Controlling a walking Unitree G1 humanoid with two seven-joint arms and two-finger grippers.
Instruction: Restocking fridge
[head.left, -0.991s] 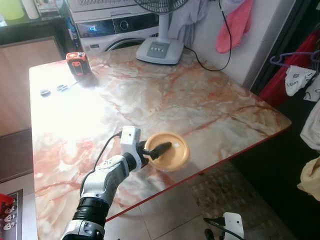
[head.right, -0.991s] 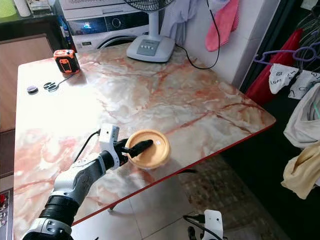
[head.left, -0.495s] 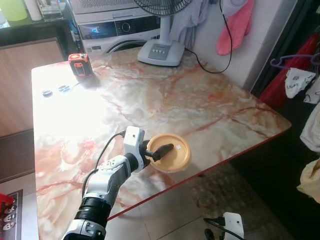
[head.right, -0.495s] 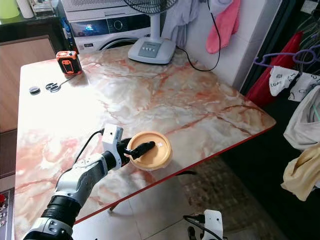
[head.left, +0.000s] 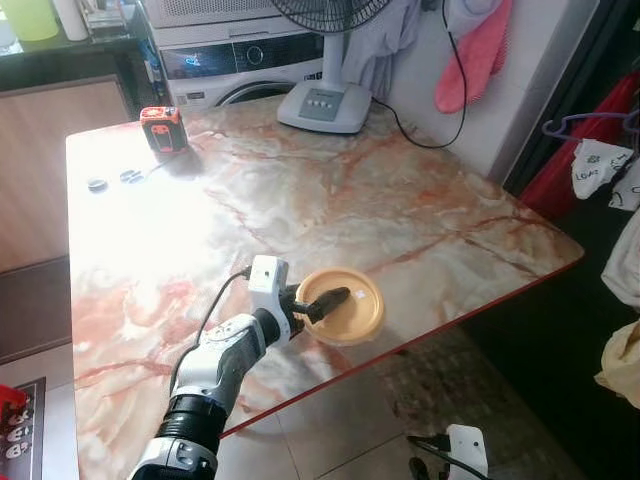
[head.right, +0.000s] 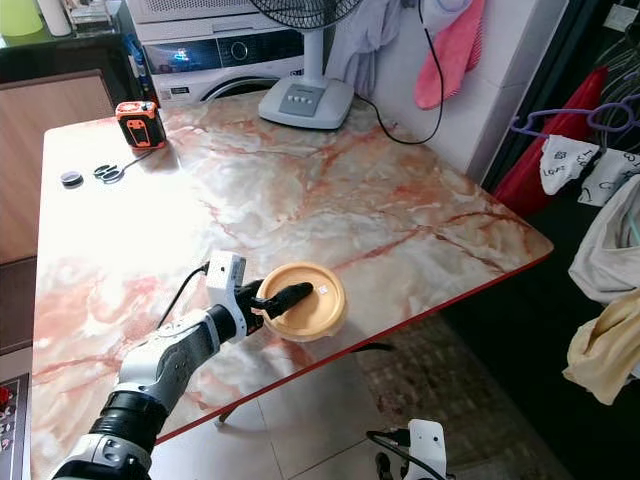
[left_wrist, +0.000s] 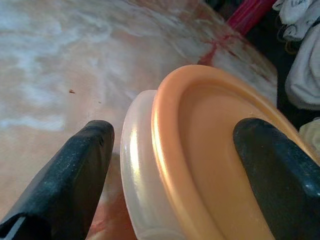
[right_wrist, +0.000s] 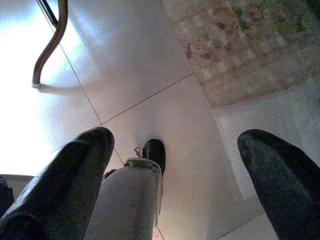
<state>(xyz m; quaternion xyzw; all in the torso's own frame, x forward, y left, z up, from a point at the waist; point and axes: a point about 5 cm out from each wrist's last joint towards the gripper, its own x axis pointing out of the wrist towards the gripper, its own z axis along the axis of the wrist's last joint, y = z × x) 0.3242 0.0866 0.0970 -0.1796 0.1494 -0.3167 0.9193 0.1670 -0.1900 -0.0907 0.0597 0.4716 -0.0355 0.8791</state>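
Our left gripper (head.left: 322, 300) straddles the rim of a round container (head.left: 343, 305), one black finger lying across its orange lid (left_wrist: 215, 165) and the other outside the wall, with a gap still showing beside that outer finger (left_wrist: 65, 175). The container has a shallow, dished orange lid over a translucent white tub (left_wrist: 137, 170). It sits near the front edge of the pink-veined marble table (head.left: 330, 190). Our right gripper (right_wrist: 175, 165) hangs low with fingers spread above the tiled floor (right_wrist: 150, 65).
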